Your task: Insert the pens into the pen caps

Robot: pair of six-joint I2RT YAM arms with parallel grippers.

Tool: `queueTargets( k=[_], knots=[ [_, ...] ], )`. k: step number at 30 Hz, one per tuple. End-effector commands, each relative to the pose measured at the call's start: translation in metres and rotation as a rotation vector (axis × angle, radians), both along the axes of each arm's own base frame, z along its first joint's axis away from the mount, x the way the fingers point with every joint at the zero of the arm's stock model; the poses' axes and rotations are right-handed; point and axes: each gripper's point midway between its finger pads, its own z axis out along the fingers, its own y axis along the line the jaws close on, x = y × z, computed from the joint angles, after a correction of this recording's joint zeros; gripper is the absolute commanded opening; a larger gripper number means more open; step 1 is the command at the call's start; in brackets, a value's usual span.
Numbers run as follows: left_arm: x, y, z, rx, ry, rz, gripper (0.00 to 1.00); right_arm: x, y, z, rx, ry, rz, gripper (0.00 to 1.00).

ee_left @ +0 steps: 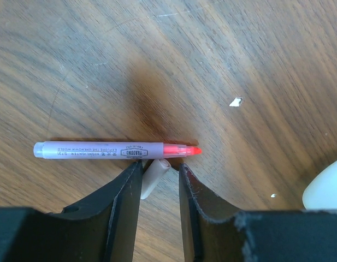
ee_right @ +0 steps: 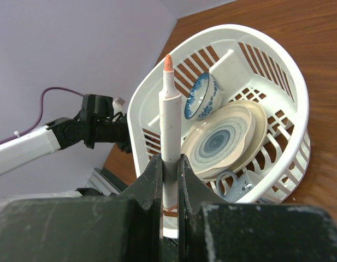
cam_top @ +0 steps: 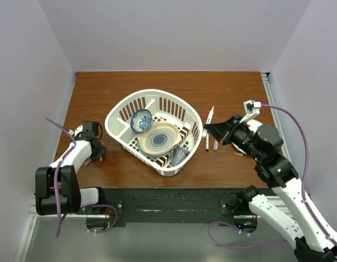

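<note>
A lilac-barrelled pen (ee_left: 97,149) with a bare pink tip lies flat on the wood in the left wrist view. Just below it a pale stubby pen cap (ee_left: 153,177) lies tilted between the jaws of my left gripper (ee_left: 160,165). The cap leans on the left finger (ee_left: 124,196), with a gap to the right one, so the gripper is open. My right gripper (ee_right: 169,159) is shut on a white pen (ee_right: 170,120), whose orange tip points towards the back of the table. From above, the left gripper (cam_top: 94,150) is at the basket's left and the right gripper (cam_top: 209,130) at its right.
A white basket (cam_top: 157,95) holding a blue bowl (cam_top: 141,120), a plate (cam_top: 160,139) and a mug (cam_top: 179,155) sits mid-table. Two more pens (cam_top: 210,116) (cam_top: 207,141) and a small reddish piece (cam_top: 216,146) lie beside the right gripper. Walls close in on three sides.
</note>
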Motion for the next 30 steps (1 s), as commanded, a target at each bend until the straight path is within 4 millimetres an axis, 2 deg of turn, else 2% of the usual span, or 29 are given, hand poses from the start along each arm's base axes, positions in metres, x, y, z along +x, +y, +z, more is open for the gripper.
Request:
queueTargets(
  k=[1,7,17,20,24,28,30],
  knots=[
    [-0.004,-0.008,-0.009,-0.022,0.014,-0.009,0.37,-0.002,-0.005,0.022,0.022,-0.057,-0.017,0.00],
    [-0.007,-0.010,-0.012,-0.021,0.029,-0.014,0.31,-0.002,-0.005,0.023,0.025,-0.059,-0.019,0.00],
    [-0.019,-0.017,-0.025,-0.011,0.106,-0.021,0.29,-0.002,-0.007,0.026,0.026,-0.059,-0.031,0.00],
    [-0.020,-0.017,-0.026,-0.009,0.106,-0.017,0.21,-0.003,-0.008,0.028,0.022,-0.062,-0.030,0.00],
    [-0.024,-0.025,-0.030,-0.027,0.114,-0.037,0.00,-0.005,-0.010,0.031,0.024,-0.069,-0.034,0.00],
    [-0.026,-0.028,-0.025,-0.045,0.097,-0.031,0.00,-0.006,-0.009,0.032,0.029,-0.068,-0.030,0.00],
    [-0.020,-0.030,-0.012,-0.057,0.050,-0.030,0.00,-0.006,-0.008,0.032,0.034,-0.063,-0.026,0.00]
  ],
)
